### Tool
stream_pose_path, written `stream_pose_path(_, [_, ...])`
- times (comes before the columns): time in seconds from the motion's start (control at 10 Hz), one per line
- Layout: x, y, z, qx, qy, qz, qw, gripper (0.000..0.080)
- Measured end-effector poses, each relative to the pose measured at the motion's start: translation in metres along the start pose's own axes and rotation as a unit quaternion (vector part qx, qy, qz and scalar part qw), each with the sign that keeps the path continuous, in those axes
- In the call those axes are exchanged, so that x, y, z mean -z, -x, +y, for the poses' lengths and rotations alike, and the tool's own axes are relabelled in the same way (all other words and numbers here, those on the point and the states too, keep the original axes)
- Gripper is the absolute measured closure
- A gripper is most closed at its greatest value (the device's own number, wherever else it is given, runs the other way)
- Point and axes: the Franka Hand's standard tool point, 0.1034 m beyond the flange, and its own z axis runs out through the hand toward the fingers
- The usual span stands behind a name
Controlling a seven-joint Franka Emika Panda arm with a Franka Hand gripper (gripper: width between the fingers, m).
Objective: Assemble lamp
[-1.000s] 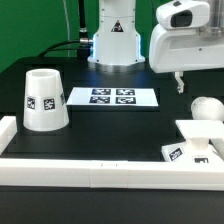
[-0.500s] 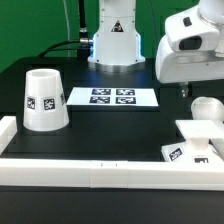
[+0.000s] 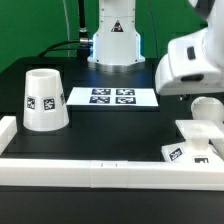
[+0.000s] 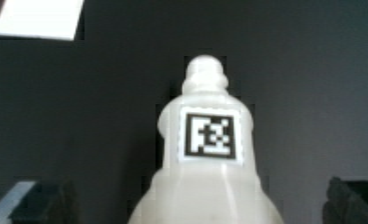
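The white bulb [image 3: 208, 108] lies on the black table at the exterior view's right, partly hidden behind the square base. The gripper's white body hangs right over it. In the wrist view the bulb [image 4: 207, 140] shows a square tag, and its wide end lies between my dark fingertips [image 4: 39, 200]. My gripper [image 4: 199, 205] is open, with a gap between each finger and the bulb. The square base [image 3: 196, 140] lies just in front of the bulb. The tapered shade [image 3: 41, 98] stands at the exterior view's left.
The marker board [image 3: 112, 97] lies at the middle back, in front of the arm's pedestal [image 3: 113, 40]. White border rails [image 3: 100, 172] run along the front and the left edge. A white flat patch [image 4: 30, 15] shows in a corner of the wrist view.
My gripper has moved down a little. The lamp parts have not moved.
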Motion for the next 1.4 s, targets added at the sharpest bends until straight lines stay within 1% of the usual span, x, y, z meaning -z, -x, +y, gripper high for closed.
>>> stream_pose_path(0.1, [-0.004, -0.003, 0.000, 0.002, 0.001, -0.043, 0.999, 0.0101])
stream_pose_path(0.2, [-0.004, -0.013, 0.000, 0.003, -0.001, -0.049, 0.999, 0.0101])
stream_pose_path(0.3, [-0.007, -0.015, 0.000, 0.003, -0.002, -0.049, 0.999, 0.0101])
stream_pose_path(0.7, [-0.007, -0.018, -0.001, 0.008, 0.000, -0.044, 0.999, 0.0101])
stream_pose_path(0.9, [-0.008, -0.027, -0.003, 0.011, -0.001, -0.025, 1.000, 0.0101])
stream_pose_path(1.1, [-0.013, -0.035, -0.001, 0.014, -0.003, -0.017, 1.000, 0.0101])
stream_pose_path(1.4, [-0.015, -0.037, -0.001, 0.014, -0.003, -0.019, 1.000, 0.0101])
